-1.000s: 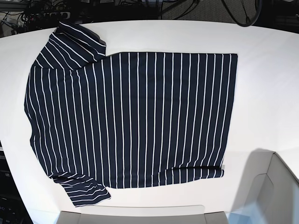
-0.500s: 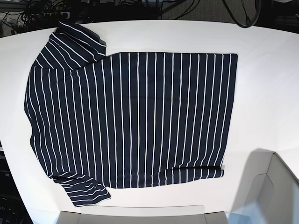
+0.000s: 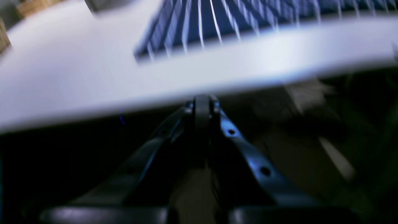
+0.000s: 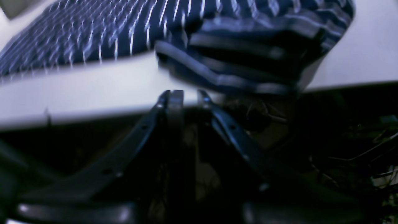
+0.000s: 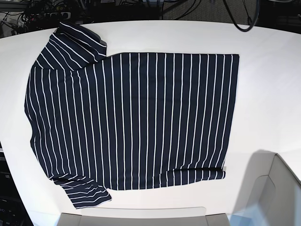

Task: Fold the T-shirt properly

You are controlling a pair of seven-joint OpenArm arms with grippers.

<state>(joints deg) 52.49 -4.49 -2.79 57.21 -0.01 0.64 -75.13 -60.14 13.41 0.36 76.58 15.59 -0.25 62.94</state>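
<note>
Stripes run across the T-shirt [image 5: 136,122], which you can see spread flat on the white tabletop [image 5: 268,84] in the base view, one sleeve folded at the far left corner and the other at the near left corner. Your left claw [image 3: 202,104] sits below the tabletop edge with its tips pressed together and nothing between them, well short of the shirt's hem. Your right claw [image 4: 186,95] hangs just under the tabletop edge beside the bunched sleeve, tips parted by a narrow gap and gripping nothing
</note>
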